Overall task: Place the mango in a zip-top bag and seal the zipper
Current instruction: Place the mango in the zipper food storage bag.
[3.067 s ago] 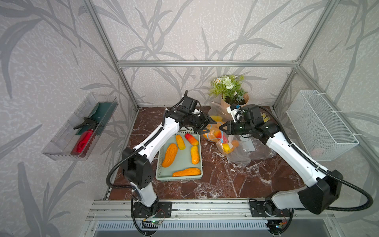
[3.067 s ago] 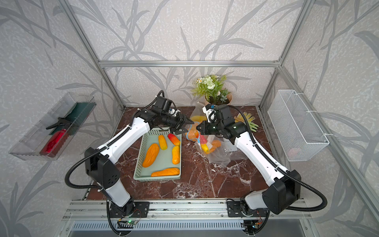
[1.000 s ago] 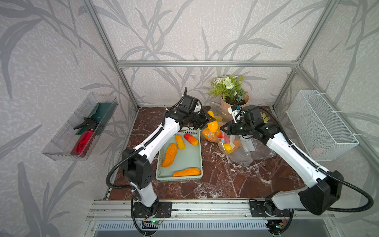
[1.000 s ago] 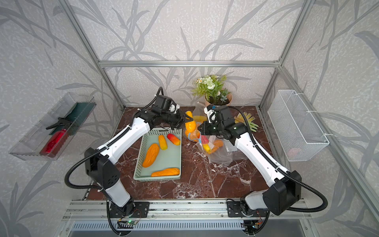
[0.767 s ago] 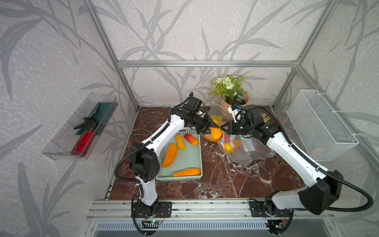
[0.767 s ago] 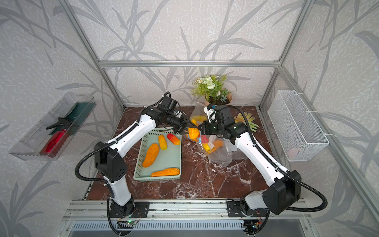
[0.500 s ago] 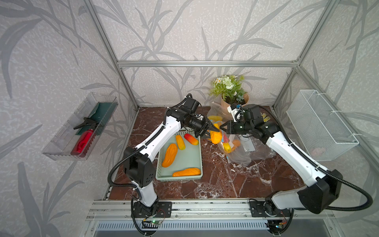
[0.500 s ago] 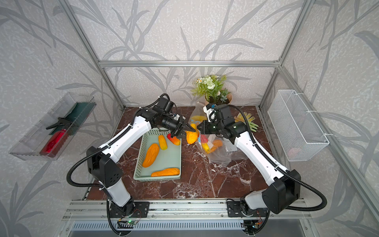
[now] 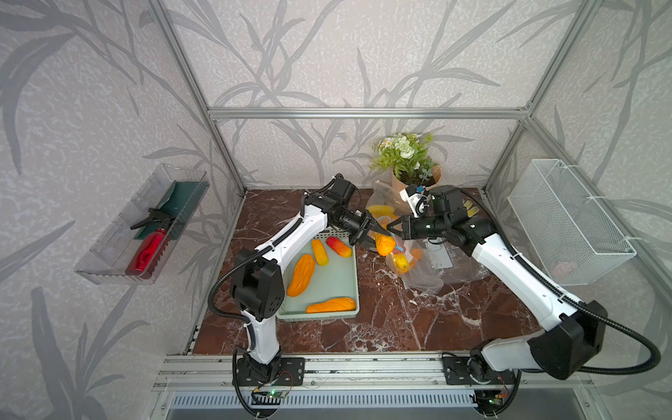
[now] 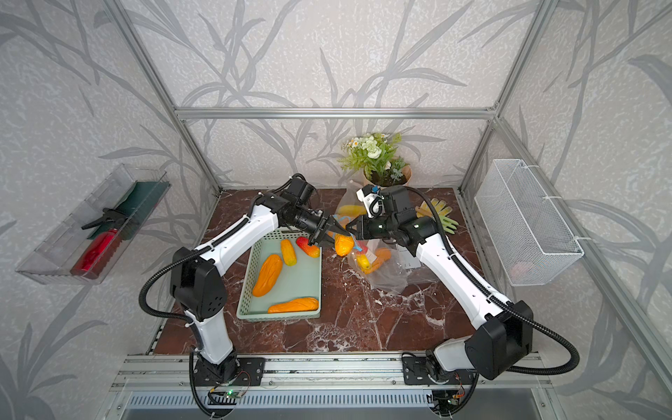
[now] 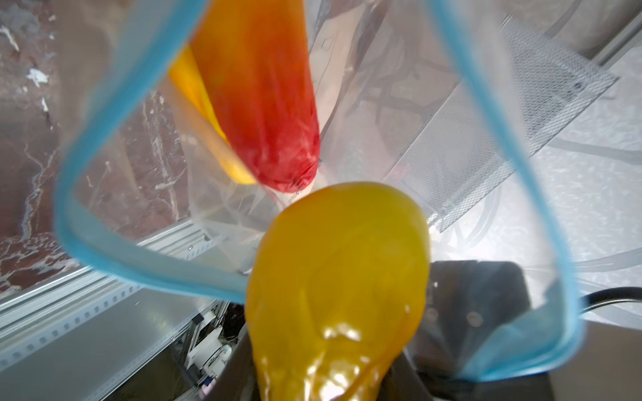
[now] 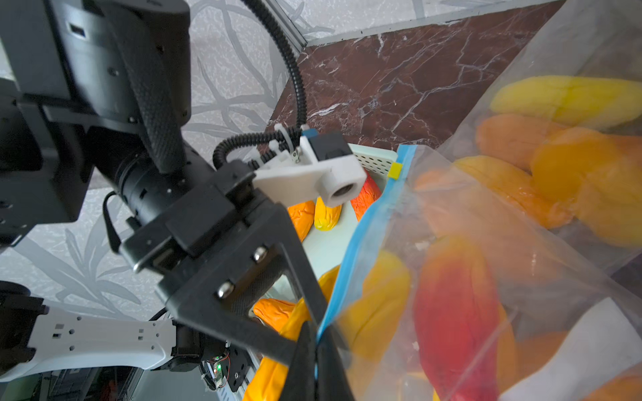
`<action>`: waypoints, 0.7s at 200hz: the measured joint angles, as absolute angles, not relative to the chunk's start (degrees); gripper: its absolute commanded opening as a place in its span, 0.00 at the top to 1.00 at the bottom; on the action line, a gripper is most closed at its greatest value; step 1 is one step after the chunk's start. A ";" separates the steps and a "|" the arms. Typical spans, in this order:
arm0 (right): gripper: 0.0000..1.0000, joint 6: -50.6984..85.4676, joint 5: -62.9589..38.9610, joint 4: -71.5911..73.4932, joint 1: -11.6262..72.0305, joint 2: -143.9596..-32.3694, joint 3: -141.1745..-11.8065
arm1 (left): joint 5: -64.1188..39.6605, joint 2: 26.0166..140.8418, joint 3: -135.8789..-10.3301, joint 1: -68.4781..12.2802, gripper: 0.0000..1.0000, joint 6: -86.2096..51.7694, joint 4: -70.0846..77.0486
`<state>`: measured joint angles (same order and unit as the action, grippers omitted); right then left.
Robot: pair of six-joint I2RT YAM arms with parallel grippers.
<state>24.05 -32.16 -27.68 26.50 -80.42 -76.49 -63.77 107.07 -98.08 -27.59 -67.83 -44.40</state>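
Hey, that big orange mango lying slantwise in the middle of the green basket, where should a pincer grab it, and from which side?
Grip the big orange mango across its narrow middle, coming straight down from above. It lies flat on the basket floor, long and slantwise, nothing over it, so turning to close across its width looks easiest.

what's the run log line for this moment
left hand: holds mango at zip-top bag mouth | right hand: pinches zipper, mouth open | seal: not done
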 measured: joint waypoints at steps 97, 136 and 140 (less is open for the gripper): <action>1.00 24.67 -35.22 -27.55 26.50 -78.67 -74.85 | -56.03 112.29 -101.62 -26.92 0.86 -71.99 -40.62; 1.00 25.69 -34.28 -27.38 26.50 -78.67 -74.85 | -52.45 112.60 -104.62 -28.77 0.42 -71.79 -40.84; 1.00 25.76 -34.09 -27.38 26.50 -78.67 -74.85 | -52.14 112.49 -104.64 -28.84 0.41 -71.59 -40.88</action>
<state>25.76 -34.09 -27.38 26.50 -78.67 -74.85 -52.14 112.49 -104.64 -28.84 -71.59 -40.88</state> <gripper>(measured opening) 0.048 0.555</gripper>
